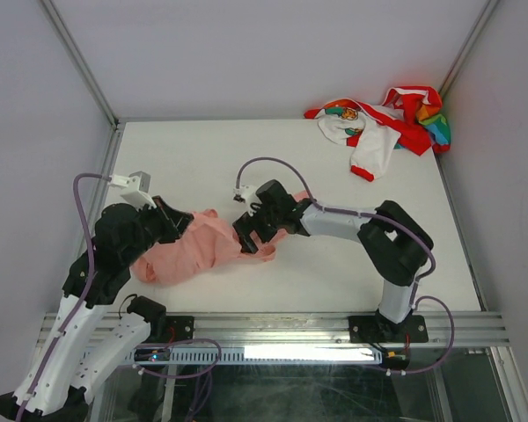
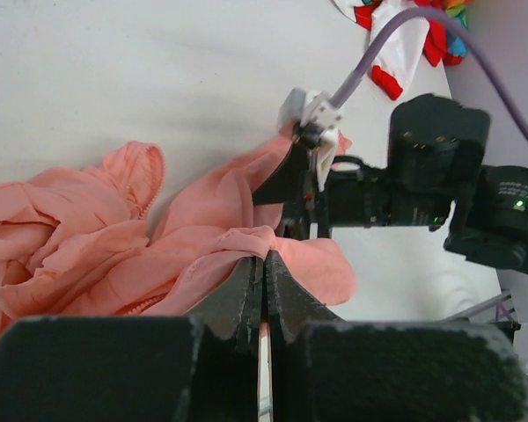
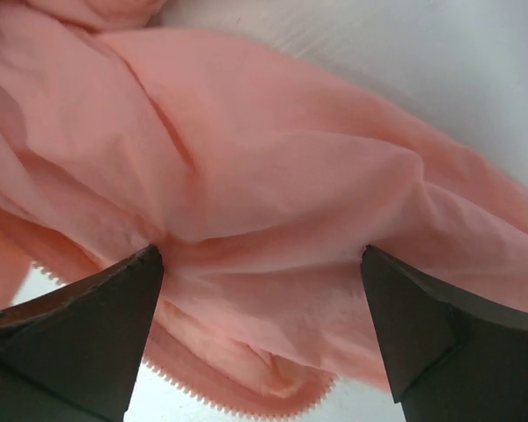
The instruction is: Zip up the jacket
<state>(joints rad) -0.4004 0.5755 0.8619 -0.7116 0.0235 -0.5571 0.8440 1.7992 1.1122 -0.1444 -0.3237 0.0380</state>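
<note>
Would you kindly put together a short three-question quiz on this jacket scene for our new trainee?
1. True or false: the right gripper is shut on the jacket.
2. Where on the table does the red, white and rainbow garment lie? A) near left corner B) far right corner C) under the jacket
3. Which gripper's fingers are closed at a fold of the jacket?

Key: 1 false, its fingers stand wide apart over the cloth. 2 B. 3 the left gripper.
</note>
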